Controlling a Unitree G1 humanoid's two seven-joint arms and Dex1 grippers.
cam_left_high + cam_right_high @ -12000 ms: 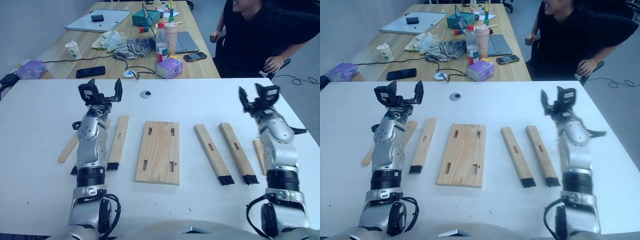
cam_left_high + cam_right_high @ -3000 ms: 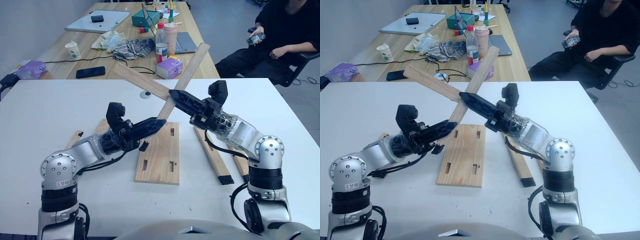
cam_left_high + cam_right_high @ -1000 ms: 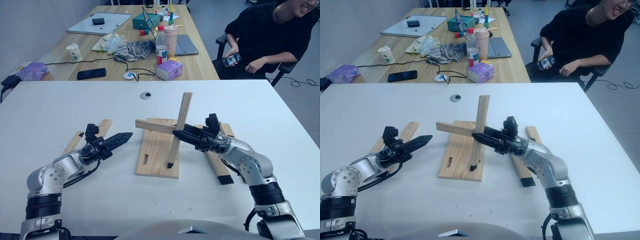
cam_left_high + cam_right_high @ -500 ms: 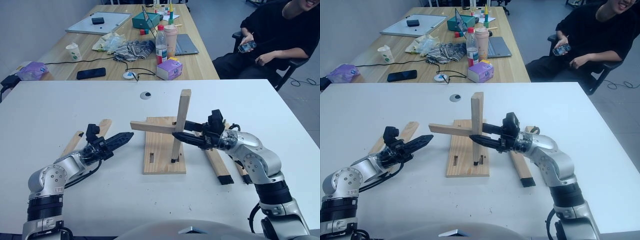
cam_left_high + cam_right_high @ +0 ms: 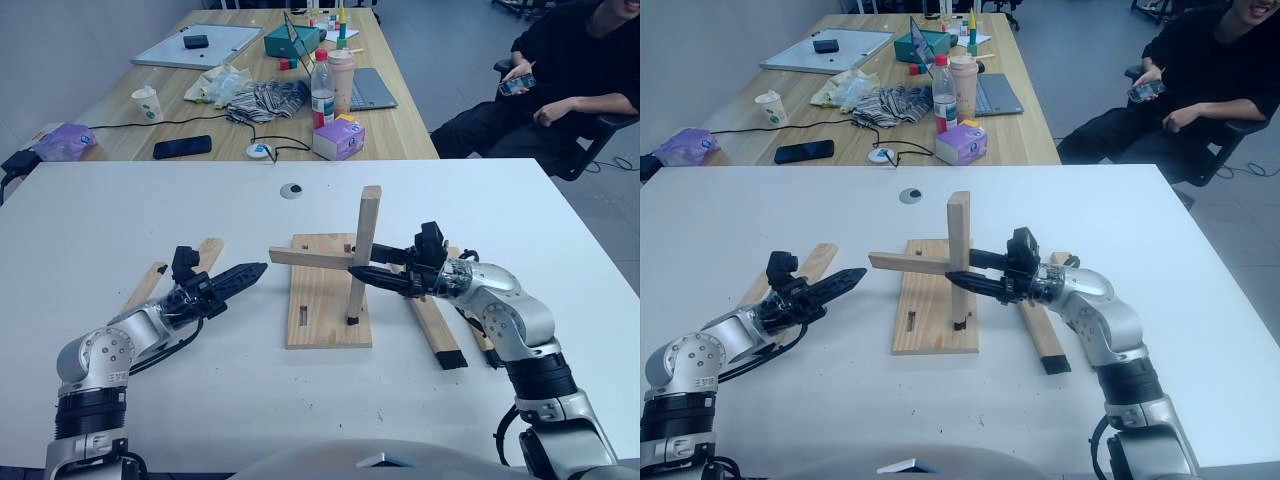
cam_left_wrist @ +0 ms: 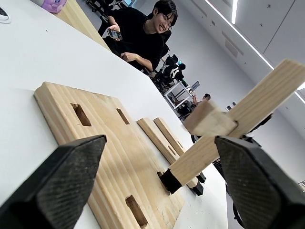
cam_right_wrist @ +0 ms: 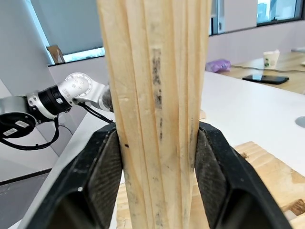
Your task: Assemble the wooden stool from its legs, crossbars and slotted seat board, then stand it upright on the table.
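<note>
The seat board (image 5: 320, 312) lies flat at the middle of the white table (image 5: 120, 200), its slots facing up; on it stands one leg (image 5: 367, 212), nearly upright, its black-tipped end down at the board's near right slot; a crossbar (image 5: 300, 257) is joined to the leg and juts out level toward the left; the right gripper (image 5: 364, 273) is clamped on the leg just below that joint; two spare legs (image 5: 432, 326) lie just beside the board under that arm; the left gripper (image 5: 254, 270) hovers low, well left of the board, its fingers apart and holding nothing, near two more wooden strips (image 5: 208, 250); the step looks to be seating the leg in its slot; it should go best with the leg plumb and pressed straight down, while the free gripper pins the board so that it cannot slide or tip
</note>
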